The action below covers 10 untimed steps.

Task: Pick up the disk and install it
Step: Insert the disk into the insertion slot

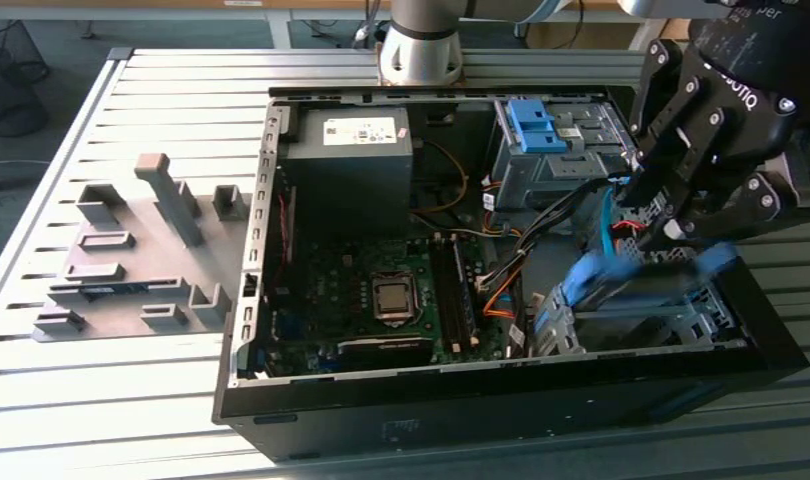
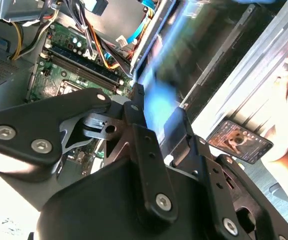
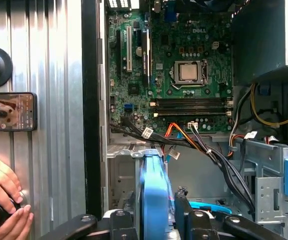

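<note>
One tool [image 1: 672, 235] releasing blue-framed disk [image 1: 645, 275], open computer case [image 1: 512, 400]

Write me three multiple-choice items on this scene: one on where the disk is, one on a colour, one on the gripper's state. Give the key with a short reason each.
1. Where is the disk?
A. On the slatted table outside the case
B. Below the gripper's fingers, dropping into the drive cage at the computer case's front corner
C. Flat on the motherboard

2. What colour is the disk's carrier frame?
A. Bright blue
B. Red
C. Yellow

3. What is the state of the gripper?
A. Open and empty
B. Shut on the disk
C. Shut on a cable

Key:
1 B: the exterior view shows the disk dropping into the grey drive cage inside the computer case.
2 A: the frame shows bright blue below the fingers in the first wrist view.
3 A: the black fingers are part open, with the blue frame below them.
</note>
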Each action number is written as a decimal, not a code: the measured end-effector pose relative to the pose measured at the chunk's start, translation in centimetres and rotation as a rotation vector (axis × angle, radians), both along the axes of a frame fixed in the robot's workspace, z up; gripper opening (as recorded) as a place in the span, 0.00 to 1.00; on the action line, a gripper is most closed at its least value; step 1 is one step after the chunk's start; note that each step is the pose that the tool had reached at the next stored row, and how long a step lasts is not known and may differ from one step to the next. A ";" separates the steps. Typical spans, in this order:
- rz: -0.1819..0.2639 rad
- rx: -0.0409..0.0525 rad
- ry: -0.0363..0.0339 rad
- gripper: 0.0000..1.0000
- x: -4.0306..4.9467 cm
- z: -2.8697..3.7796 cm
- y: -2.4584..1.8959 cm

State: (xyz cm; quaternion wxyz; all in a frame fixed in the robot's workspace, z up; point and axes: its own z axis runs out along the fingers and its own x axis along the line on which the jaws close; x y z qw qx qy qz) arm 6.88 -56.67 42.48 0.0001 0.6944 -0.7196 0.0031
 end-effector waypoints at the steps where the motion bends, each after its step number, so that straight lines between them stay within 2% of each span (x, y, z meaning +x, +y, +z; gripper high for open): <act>1: 0.000 -0.0003 0.0000 0.44 0.00 -0.10 -0.01; 10: 0.000 -0.0001 0.0001 0.42 0.00 -1.72 -0.13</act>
